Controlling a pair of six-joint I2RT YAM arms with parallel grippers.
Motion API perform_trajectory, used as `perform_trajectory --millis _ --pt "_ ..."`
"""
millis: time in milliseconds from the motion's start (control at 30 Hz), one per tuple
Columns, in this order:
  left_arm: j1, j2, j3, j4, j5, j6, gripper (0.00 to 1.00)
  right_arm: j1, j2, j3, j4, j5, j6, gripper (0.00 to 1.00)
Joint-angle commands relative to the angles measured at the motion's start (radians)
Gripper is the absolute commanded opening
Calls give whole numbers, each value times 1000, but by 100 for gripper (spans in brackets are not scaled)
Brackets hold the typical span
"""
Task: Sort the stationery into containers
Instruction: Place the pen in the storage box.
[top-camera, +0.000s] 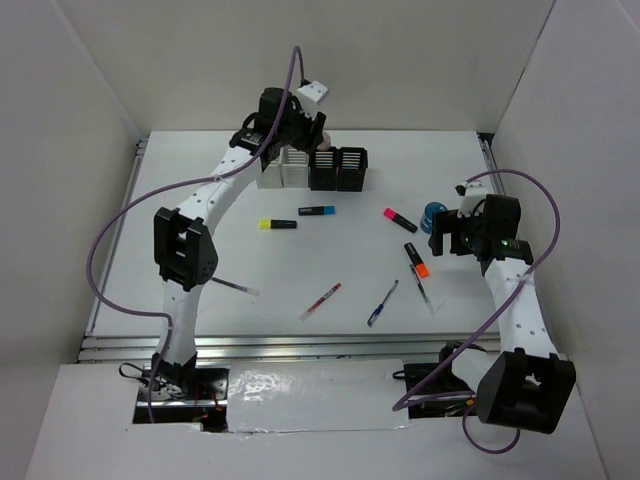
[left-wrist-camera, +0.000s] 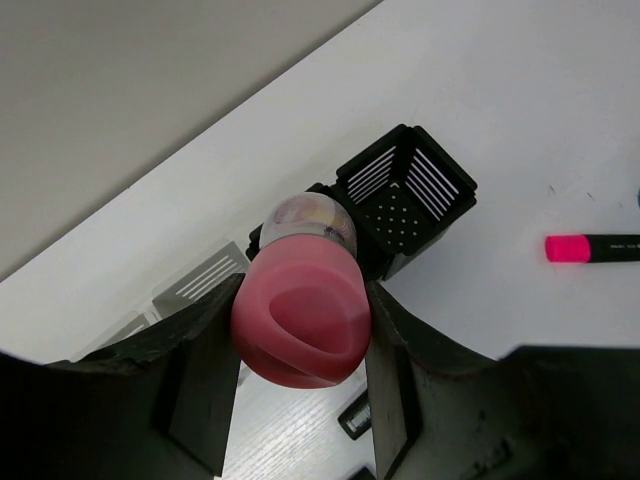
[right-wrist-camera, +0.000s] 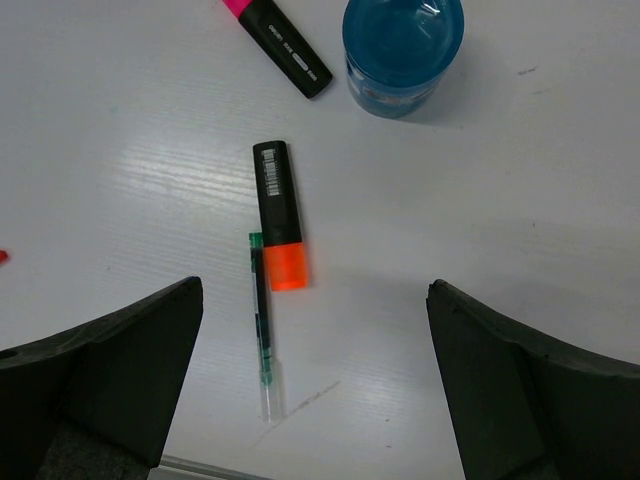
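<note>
My left gripper (top-camera: 300, 128) is shut on a pink-capped stubby cylinder (left-wrist-camera: 300, 320) and holds it above the row of containers, two light grey (top-camera: 283, 168) and two black (top-camera: 338, 168). In the left wrist view the cylinder hangs over a black holder (left-wrist-camera: 405, 195). My right gripper (right-wrist-camera: 315, 380) is open and empty above an orange-capped highlighter (right-wrist-camera: 278, 215) and a clear pen with green ink (right-wrist-camera: 262, 320). A blue stubby cylinder (right-wrist-camera: 402, 45) and a pink-capped highlighter (right-wrist-camera: 280, 40) lie beyond them.
A yellow-capped highlighter (top-camera: 278, 224) and a blue-capped one (top-camera: 316, 211) lie mid-table. A red pen (top-camera: 320, 300), a blue pen (top-camera: 382, 302) and a thin pen (top-camera: 235, 286) by the left arm lie near the front edge. White walls close in the table's sides.
</note>
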Motion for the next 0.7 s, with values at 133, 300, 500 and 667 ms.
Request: perform_trajectory --millis 133,300,500,667 --pt "-17 50 66 92 -71 35 10 -3 12 35 55 15 -11 99" --pt "-23 84 86 78 -87 46 11 -3 15 28 58 22 -18 99" --pt "-31 116 103 66 -102 66 14 -3 32 31 71 20 -11 99" --pt "-34 130 88 81 -117 73 16 -3 47 42 87 15 3 99"
